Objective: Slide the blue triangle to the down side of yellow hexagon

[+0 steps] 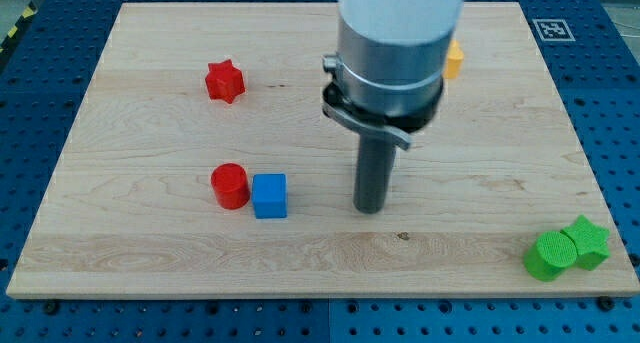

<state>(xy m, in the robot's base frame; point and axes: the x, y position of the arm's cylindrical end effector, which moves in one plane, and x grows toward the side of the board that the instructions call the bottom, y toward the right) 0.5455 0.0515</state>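
Observation:
My tip (369, 209) rests on the wooden board (150, 253) right of centre, about a hand's width to the right of a blue cube (269, 196). No blue triangle shows; it may be hidden behind my arm. Most of a yellow block (454, 59) shows near the view's top, its left part hidden behind the arm's wide grey body, so I cannot make out its shape.
A red cylinder (230, 186) touches the blue cube's left side. A red star (225, 81) lies at the upper left. A green cylinder (548, 256) and a green star (586, 241) sit together at the board's lower right corner.

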